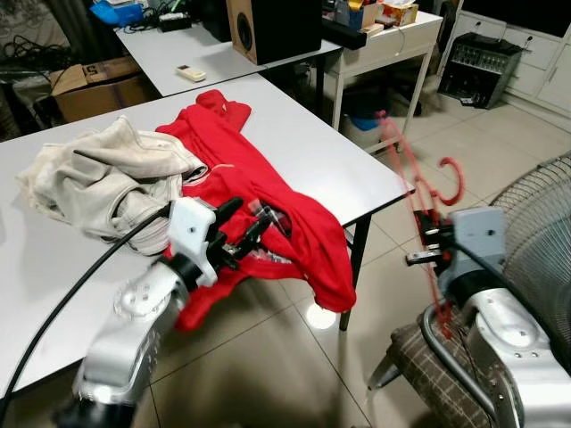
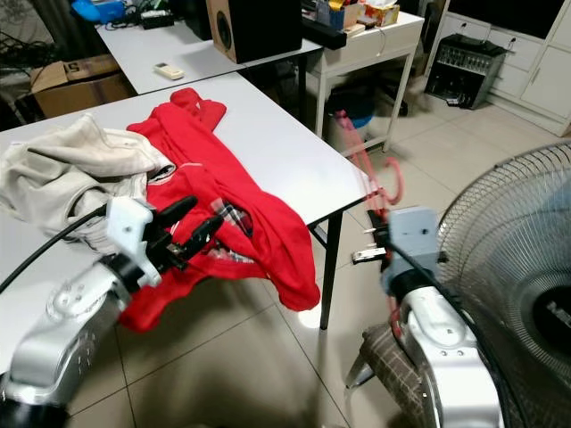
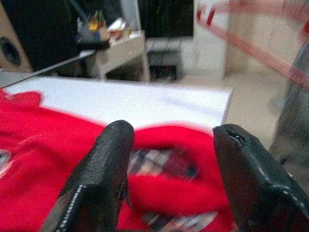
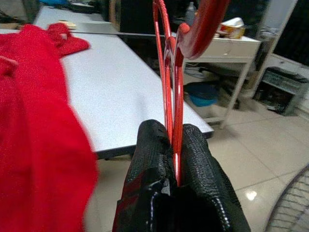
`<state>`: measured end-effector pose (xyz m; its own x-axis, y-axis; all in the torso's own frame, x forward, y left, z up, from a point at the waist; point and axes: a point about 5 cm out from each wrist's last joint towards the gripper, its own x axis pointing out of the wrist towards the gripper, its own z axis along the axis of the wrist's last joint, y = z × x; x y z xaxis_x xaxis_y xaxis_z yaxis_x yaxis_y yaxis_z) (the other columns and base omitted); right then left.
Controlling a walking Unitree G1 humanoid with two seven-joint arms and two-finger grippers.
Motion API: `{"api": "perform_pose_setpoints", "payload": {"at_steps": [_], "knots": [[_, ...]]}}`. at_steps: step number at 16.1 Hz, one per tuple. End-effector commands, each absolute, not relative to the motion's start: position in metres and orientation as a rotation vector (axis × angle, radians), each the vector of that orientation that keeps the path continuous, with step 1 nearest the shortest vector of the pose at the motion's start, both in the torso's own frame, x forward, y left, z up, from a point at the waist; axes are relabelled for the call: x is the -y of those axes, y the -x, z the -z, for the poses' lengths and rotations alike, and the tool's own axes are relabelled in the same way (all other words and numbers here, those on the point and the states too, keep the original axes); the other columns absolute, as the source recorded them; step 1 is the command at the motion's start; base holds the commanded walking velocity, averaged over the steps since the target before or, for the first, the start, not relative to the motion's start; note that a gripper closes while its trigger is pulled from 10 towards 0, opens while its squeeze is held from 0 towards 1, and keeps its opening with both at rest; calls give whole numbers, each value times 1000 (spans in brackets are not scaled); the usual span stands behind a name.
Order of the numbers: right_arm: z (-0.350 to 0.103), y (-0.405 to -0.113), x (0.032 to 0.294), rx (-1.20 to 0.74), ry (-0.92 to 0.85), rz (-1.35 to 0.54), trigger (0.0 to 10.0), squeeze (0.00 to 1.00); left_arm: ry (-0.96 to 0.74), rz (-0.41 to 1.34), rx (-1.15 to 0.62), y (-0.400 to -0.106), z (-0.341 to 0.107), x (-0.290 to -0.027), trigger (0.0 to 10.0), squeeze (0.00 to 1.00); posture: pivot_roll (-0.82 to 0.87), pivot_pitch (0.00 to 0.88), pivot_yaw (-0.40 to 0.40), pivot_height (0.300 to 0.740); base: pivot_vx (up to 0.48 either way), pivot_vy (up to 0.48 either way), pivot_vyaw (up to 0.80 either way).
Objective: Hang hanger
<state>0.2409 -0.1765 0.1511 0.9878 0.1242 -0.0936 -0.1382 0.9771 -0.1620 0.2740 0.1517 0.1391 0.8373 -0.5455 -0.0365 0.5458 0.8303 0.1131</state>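
A red garment (image 1: 259, 192) lies spread on the white table (image 1: 294, 125), its lower part drooping over the front edge; a plaid lining shows at its collar (image 3: 164, 164). My left gripper (image 1: 252, 223) hovers open just above that collar, with nothing between its fingers (image 3: 104, 169). To the right of the table, over the floor, my right gripper (image 1: 426, 241) is shut on a red plastic hanger (image 1: 419, 192). The hanger stands on end with its hook (image 1: 453, 178) out to the side, and its rod runs between the fingers (image 4: 154, 159).
A beige garment (image 1: 103, 174) is bunched on the table's left. A fan's wire guard (image 1: 544, 232) stands close on the right. Behind are a second table with a speaker (image 1: 272, 27), a white desk (image 1: 393, 40), a cardboard box (image 1: 94, 85) and tiled floor (image 1: 294, 366).
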Motion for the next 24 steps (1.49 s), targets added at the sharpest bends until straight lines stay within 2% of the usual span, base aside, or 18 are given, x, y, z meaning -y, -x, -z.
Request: {"api": "perform_pose_setpoints", "payload": {"at_steps": [1,2,3,6,8,10,11,12,13,14,17,18,19,21,22,23,24], "knots": [[-154,-241,175,-67,161,-145,10000,0,-184,556,-25,-280,-136,-155,10000,1000,-196,46,74,740,0,0,0],[-154,-240,175,-69,153,-143,10000,0,-220,554,-30,-283,-135,-156,10000,435,-197,45,75,740,0,0,0],[-153,-240,176,-71,147,-143,10000,0,-243,559,-33,-285,-134,-156,10000,0,-198,44,76,740,0,0,0],[-151,-239,168,-76,156,-166,10000,0,-384,645,-146,-292,-118,-160,10000,0,-198,38,95,740,0,0,0],[-150,-239,168,-73,152,-158,10000,0,-458,512,-177,-303,-116,-177,10000,0,-193,31,110,740,0,0,0],[-148,-240,168,-74,152,-158,10000,0,-506,484,-208,-309,-112,-184,10000,0,-195,21,111,740,0,0,0],[-148,-240,168,-74,153,-160,10000,0,-514,470,-220,-310,-111,-187,8471,0,-194,20,110,740,0,0,0],[-148,-241,168,-72,155,-162,10000,0,-512,439,-227,-313,-110,-192,3686,0,-194,17,106,740,0,0,0],[-149,-242,168,-70,155,-165,10000,0,-494,429,-224,-315,-110,-193,1529,0,-192,15,103,740,0,0,0],[-149,-243,167,-68,156,-172,10000,0,-466,444,-221,-315,-110,-191,0,0,-191,14,97,740,0,0,0],[-149,-245,166,-67,164,-188,10000,0,-413,520,-207,-313,-110,-182,0,0,-190,15,89,740,0,0,0],[-149,-246,166,-67,165,-190,10000,0,-390,559,-193,-310,-112,-177,784,0,-191,16,87,740,0,0,0],[-149,-246,167,-68,168,-191,10000,0,-381,573,-190,-310,-112,-175,2235,0,-191,16,87,740,0,0,0],[-150,-246,167,-68,171,-192,10000,0,-382,582,-201,-311,-111,-174,3294,0,-196,20,86,740,0,0,0],[-150,-246,168,-68,173,-192,10000,0,-414,589,-230,-311,-105,-176,4902,0,-199,20,87,740,0,0,0],[-150,-246,168,-67,174,-192,10000,0,-423,591,-239,-310,-104,-177,4902,0,-199,20,87,740,0,0,0],[-150,-247,168,-67,176,-193,10000,0,-457,570,-258,-311,-100,-180,9843,0,-200,19,87,740,0,0,0]]}}
